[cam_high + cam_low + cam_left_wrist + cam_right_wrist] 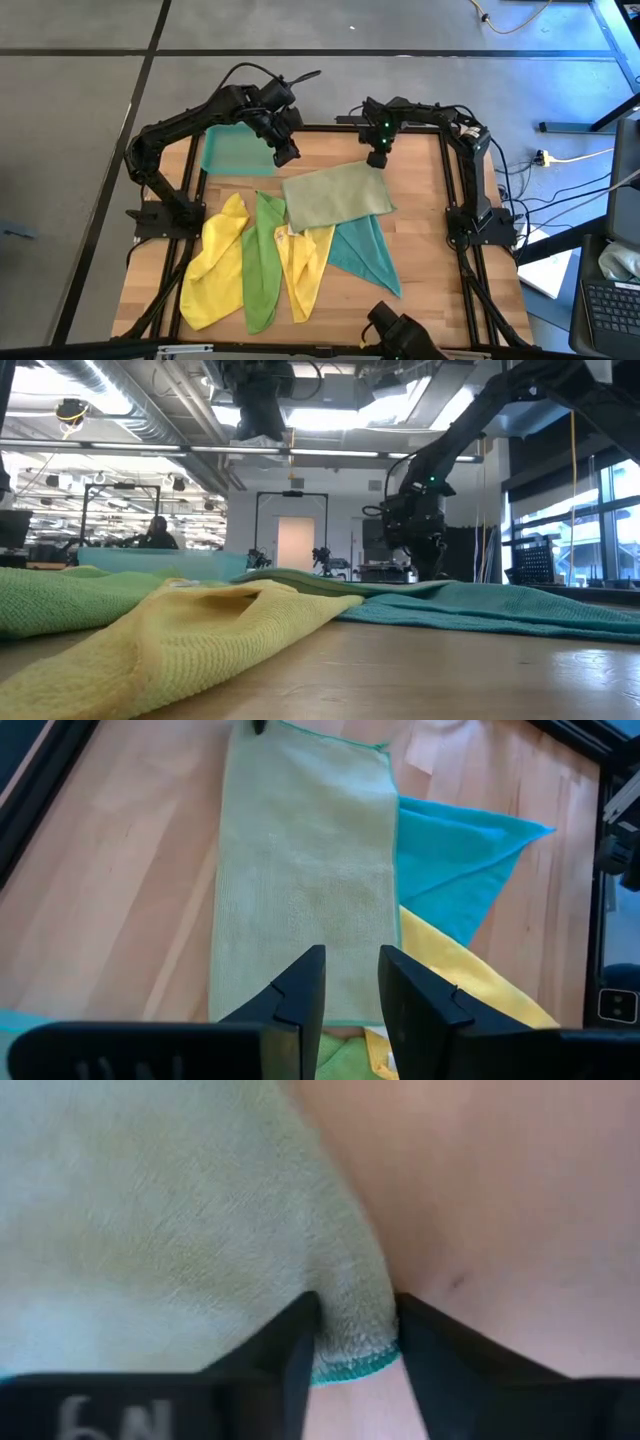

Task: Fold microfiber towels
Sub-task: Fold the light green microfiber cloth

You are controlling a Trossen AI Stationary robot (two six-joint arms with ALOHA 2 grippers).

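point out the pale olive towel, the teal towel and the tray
pale olive towel (pixel 337 196), high view, middle of the flat cloth
teal towel (pixel 366 255), high view, middle of the triangular spread
tray (pixel 232 150), high view, bare floor of the translucent teal tray

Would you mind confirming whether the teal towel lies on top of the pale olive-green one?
No, the pale olive-green towel overlaps the teal towel, covering its upper edge.
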